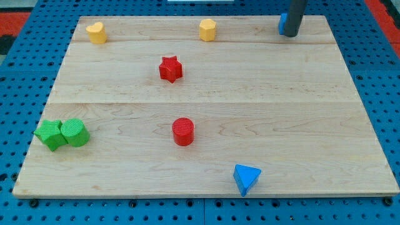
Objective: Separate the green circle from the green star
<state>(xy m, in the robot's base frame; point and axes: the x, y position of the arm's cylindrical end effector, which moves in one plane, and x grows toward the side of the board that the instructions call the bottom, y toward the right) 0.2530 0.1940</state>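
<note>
Behind my tip (289, 35), a blue block (282, 24) (mostly hidden).

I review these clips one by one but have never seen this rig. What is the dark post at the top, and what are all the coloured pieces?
The one camera looks down at a wooden board. The dark post is the arm's rod; its tip slides along the board to push blocks, and holds nothing. It is at the view's top right, against a blue block. The green star and green circle touch at lower left. Also: yellow heart, yellow block, red star, red circle, blue triangle.
</note>
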